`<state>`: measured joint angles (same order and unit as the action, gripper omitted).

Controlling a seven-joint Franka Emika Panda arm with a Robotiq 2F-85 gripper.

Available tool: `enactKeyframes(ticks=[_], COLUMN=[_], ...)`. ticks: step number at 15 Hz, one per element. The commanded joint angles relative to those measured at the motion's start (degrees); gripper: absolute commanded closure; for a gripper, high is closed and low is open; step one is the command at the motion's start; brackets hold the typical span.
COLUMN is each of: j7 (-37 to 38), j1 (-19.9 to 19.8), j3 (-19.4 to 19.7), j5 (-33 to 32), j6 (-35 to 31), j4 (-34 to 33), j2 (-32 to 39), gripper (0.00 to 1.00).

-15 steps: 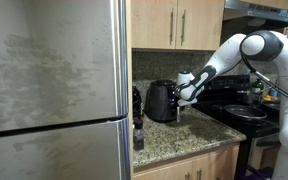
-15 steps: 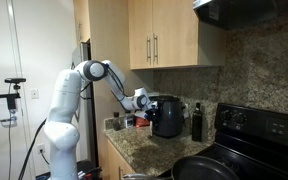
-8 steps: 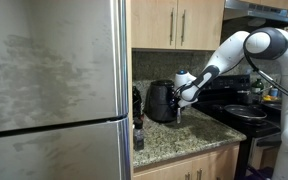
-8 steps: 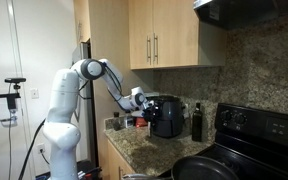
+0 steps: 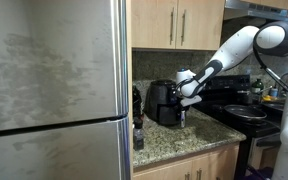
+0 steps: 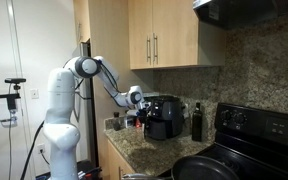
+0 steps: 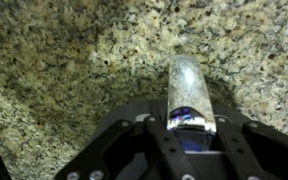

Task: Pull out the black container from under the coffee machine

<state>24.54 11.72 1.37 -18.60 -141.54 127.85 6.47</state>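
1. My gripper (image 5: 184, 105) hangs at the end of the arm (image 6: 102, 72), pointing down at the speckled granite countertop (image 7: 64, 60).
2. The fingers are partly spread. The wrist view gives me only the dark gripper body along the bottom edge. One rounded, shiny shape sticks out of its middle over the stone.
3. The coffee machine (image 5: 162, 102) stands just beside the gripper, its glossy black face turned towards it. In an exterior view the gripper overlaps the machine's edge, but I cannot say whether they touch.
4. The black container should be low down on that same side of the gripper, at the foot of the machine. From here the base is one dark mass, and I cannot separate the container from the body above it.
5. Nothing but bare granite shows directly under the gripper in the wrist view.
6. On the far side of the machine from the gripper, a dark bottle (image 6: 196, 122) stands upright on the counter, with the black stove (image 6: 259, 130) beyond it.
7. A pan (image 5: 246, 112) sits on the stove, well apart from the gripper.
8. Above the gripper are the wooden wall cabinets (image 5: 179, 25). The steel fridge (image 5: 54, 90) fills the foreground of that exterior view, on the machine's side of the gripper.
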Motion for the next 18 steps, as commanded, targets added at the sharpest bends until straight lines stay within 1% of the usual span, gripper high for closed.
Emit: enactKeyframes(ticks=[1,2,3,4,5,6,9,10,11,12,13,15,16,17,18], j7=[-0.2,0.1,0.3,-1.4,-1.6,-3.2,-7.1,-10.2,-11.8,-12.8,-14.8,-18.9,-15.3,-15.9,-15.8], j1=[-2.2,-2.3,-2.8,-3.6,-3.8,-4.1,-4.6,-4.7,-4.7,-4.9,-4.7,-4.4,-5.4,-5.4,-5.5], j3=[-1.6,-1.8,-1.6,-1.4,-1.6,-1.8,-2.4,-2.7,-3.0,-3.0,-3.1,-2.5,-4.1,-4.1,-4.3], j5=[2.9,3.6,3.5,4.3,4.6,5.8,7.9,8.9,9.8,10.2,11.4,13.8,12.4,12.9,12.9], j6=[-0.4,-0.6,-1.7,-2.6,-3.1,-2.9,-3.6,-3.1,-2.7,-3.8,-3.5,-4.9,-2.3,-2.2,-2.1], j4=[3.5,5.5,5.0,3.5,4.5,5.6,9.9,11.6,13.0,15.9,17.6,22.8,16.0,17.5,17.7], j2=[-3.2,-5.5,-5.0,-3.5,-5.0,-6.9,-12.5,-14.8,-17.0,-20.3,-23.0,-29.3,-22.2,-24.4,-25.1], gripper=[0.32,0.25,0.19,0.11,0.05,0.01,0.00,0.00,0.00,0.00,0.00,0.00,0.00,0.00,0.00])
